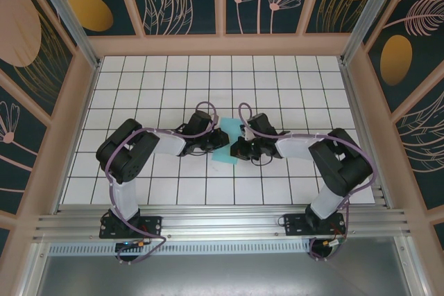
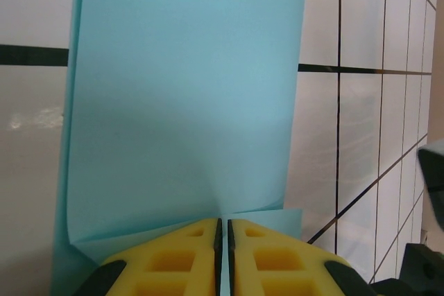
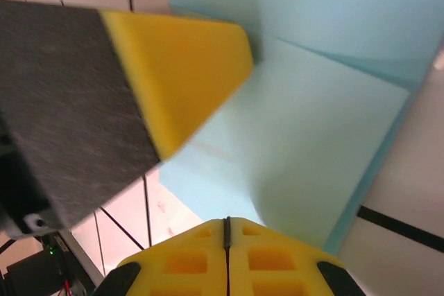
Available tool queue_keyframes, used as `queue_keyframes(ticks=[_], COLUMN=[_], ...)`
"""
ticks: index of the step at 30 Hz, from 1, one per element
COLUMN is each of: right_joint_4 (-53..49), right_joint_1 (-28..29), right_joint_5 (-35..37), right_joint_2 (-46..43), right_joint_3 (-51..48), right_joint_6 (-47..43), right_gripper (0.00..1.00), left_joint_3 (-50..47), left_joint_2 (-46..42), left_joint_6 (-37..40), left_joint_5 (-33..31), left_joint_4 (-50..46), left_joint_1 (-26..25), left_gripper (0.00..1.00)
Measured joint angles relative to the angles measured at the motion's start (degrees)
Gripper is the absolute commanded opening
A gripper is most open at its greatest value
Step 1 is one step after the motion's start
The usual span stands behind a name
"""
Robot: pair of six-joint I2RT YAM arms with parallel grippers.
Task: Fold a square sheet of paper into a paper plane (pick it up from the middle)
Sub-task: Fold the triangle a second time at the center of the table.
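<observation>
My left gripper [image 1: 208, 142] sits at nine o'clock of the square sheet of paper [image 1: 223, 155], slightly open at its edge. The sheet lies mid-way across the table [image 1: 139, 88]. At three o'clock my right gripper [image 1: 236, 149] is closed; whether it pinches paper I cannot tell.

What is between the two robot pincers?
The blue paper, seen from the top camera. The left pincer and right pincer are each at one side of it.

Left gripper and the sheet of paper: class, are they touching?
Touching. Left wrist view: the left gripper is slightly open, touching the sheet of paper at its edge.
</observation>
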Motion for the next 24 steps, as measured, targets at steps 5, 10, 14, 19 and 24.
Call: queue_keyframes(ticks=[5, 10, 14, 19, 24], right_joint_4=[1.1, 0.8, 0.0, 0.7, 2.4], right_joint_1=[-0.2, -0.2, -0.1, 0.3, 0.2], right_joint_5=[-0.6, -0.7, -1.3, -2.3, -3.0], right_joint_2=[1.2, 0.9, -0.5, -0.9, -0.3], right_joint_3=[-1.9, -1.9, -2.2, -4.3, -4.8], right_joint_6=[0.4, 0.4, 0.4, 0.8, 0.8], right_gripper=[0.08, 0.08, 0.08, 0.08, 0.08], left_joint_3=[0.2, 0.2, 0.2, 0.2, 0.2], left_joint_2=[-0.1, -0.1, -0.1, -0.2, -0.3], left_joint_6=[0.2, 0.4, 0.4, 0.6, 0.6], left_joint_5=[-0.3, -0.4, -0.5, -0.7, -1.0], left_joint_4=[-0.4, -0.6, -0.6, -0.8, -1.0], left_joint_1=[0.0, -0.1, -0.1, -0.1, -0.1], left_gripper=[0.16, 0.16, 0.16, 0.16, 0.16])
